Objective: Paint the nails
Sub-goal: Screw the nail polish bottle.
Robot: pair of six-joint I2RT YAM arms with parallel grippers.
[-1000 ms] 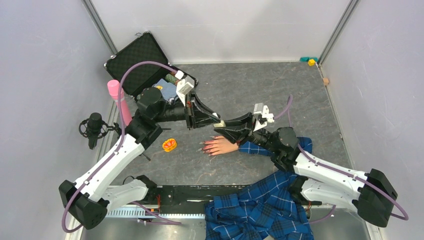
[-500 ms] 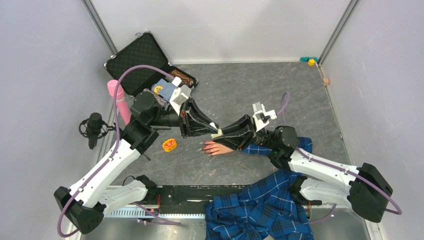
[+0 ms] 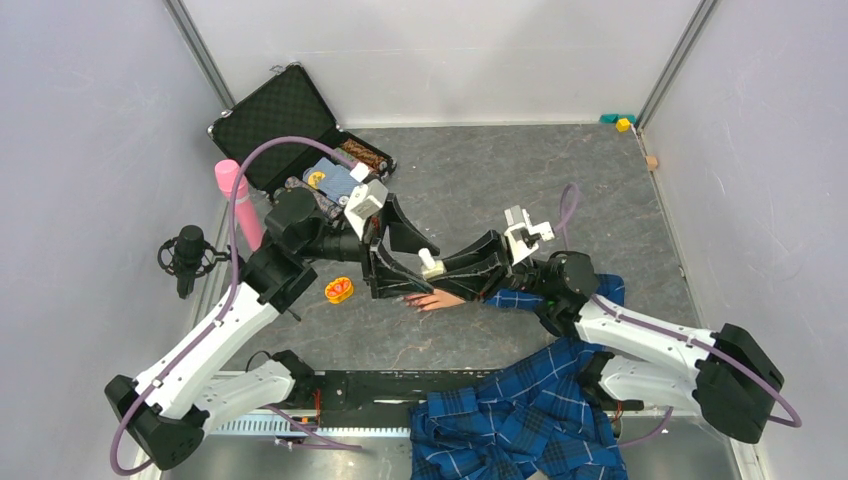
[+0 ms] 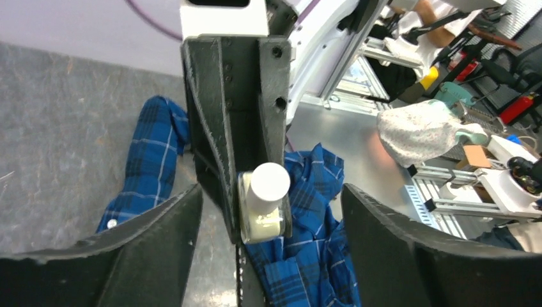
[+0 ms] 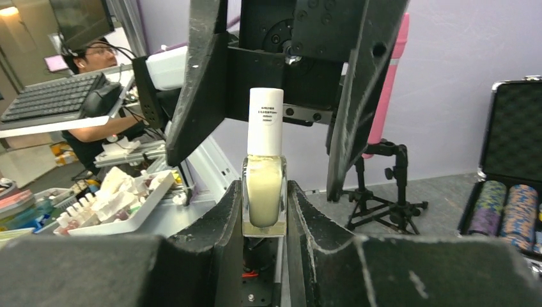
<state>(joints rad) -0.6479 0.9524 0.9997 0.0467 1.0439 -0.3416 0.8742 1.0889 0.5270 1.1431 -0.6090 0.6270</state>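
Right gripper was clamped on a small clear bottle of cream polish, white cap on. Left gripper was spread wide, its two fingers either side of the cap and not touching it.

In the top view the mannequin hand lay flat on the grey table, just at 6 o'clock of the bottle. Its plaid sleeve ran off toward 3 o'clock. The nails were at the 9 o'clock end, partly under the left gripper's lower finger and too small to read colour.

An open black case sat at 11 o'clock and a small orange thing at 9 o'clock of the hand.

Judged step: getting the cap off. No painting begun.

Risks:
- The left fingers close off-centre on the cap and lever the bottle sideways in the right grip, so it slips or drops onto the hand.
- The two grippers are very close and could knock together when twisting.
- A bottle tipped once open would spill.
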